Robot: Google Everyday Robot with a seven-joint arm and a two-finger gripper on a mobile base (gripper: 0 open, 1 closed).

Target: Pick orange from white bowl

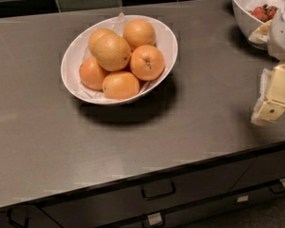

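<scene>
The white bowl (167,47) is a wide oval glossy bowl lined with white paper, standing on the grey counter left of centre. It holds several oranges. The orange (112,52), the largest and palest with a dull dimpled peel, lies on top of the pile at the upper left. Smaller, deeper-orange, glossier oranges lie around it. My gripper (271,99) is cream-coloured and hangs at the right edge of the view, above the counter, well to the right of the bowl and apart from it. It holds nothing that I can see.
A rounder white bowl (242,14) with red fruit stands at the back right, just behind the gripper. A dark tiled wall runs along the back. The counter's front edge (147,175) has drawers with handles below it.
</scene>
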